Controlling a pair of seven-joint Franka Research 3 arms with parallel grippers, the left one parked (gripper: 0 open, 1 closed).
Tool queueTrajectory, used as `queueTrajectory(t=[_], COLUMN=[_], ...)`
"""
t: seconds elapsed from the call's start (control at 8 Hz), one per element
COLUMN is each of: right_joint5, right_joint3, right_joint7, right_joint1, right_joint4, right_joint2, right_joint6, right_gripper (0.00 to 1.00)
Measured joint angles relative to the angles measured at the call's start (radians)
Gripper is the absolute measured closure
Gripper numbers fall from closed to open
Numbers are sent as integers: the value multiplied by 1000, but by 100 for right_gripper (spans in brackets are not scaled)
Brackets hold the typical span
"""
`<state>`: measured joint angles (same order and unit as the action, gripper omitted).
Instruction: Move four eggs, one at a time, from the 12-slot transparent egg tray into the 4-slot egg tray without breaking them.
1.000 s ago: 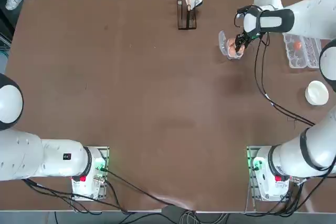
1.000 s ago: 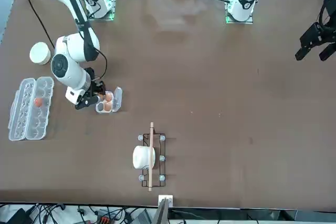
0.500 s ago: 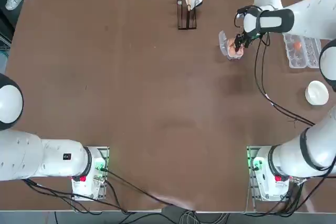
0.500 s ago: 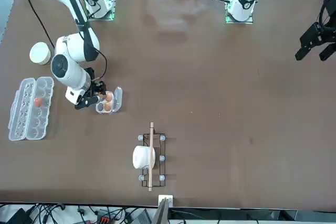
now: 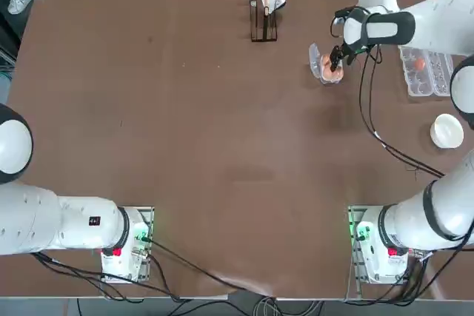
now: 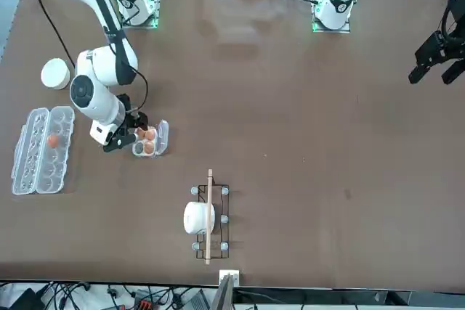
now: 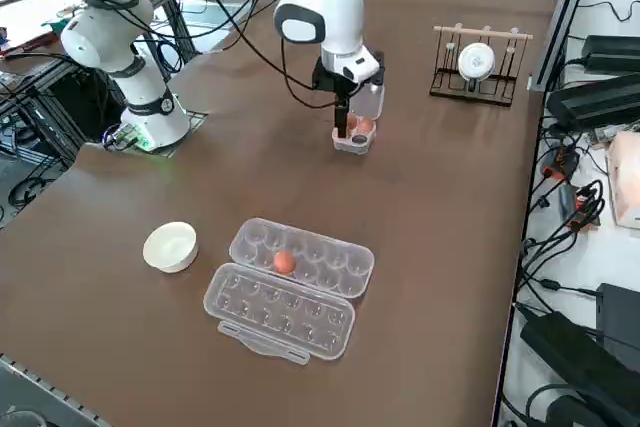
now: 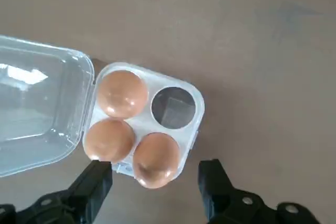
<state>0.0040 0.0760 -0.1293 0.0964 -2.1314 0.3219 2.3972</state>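
Note:
In the right wrist view, the small 4-slot egg tray (image 8: 197, 109) holds three brown eggs (image 8: 122, 93) and has one bare cup. Its lid flap (image 8: 37, 108) lies open beside it. My right gripper (image 8: 156, 178) hovers just above the tray, open, with one finger on each side of the nearest egg (image 8: 156, 158) and nothing gripped. From overhead, the right gripper (image 5: 337, 59) sits over the 4-slot egg tray (image 5: 314, 59) at the far right. The 12-slot transparent egg tray (image 5: 434, 79) lies open further right with one egg (image 5: 420, 64) in it.
A round white bowl (image 5: 446, 130) stands near the table's right edge, nearer the robot than the long carton. A dark wire rack with a white cup (image 5: 265, 4) stands at the far edge, left of the small tray. My arm's black cable (image 5: 370, 120) trails across the table.
My right gripper went from half open to fully open, leaving an egg in the 4-slot tray. It has lifted slightly; the tray has not moved.

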Motion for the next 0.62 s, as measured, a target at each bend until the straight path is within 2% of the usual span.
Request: queueTrajectory(t=[0.38,0.62], right_joint5=[0,0], right_joint3=[-17,-21], right_joint7=[-41,-197], right_joint1=[-63,-152], right_joint4=[24,35], right_joint2=[-19,-47], right_joint6=[-5,-63], right_gripper=[0,0])
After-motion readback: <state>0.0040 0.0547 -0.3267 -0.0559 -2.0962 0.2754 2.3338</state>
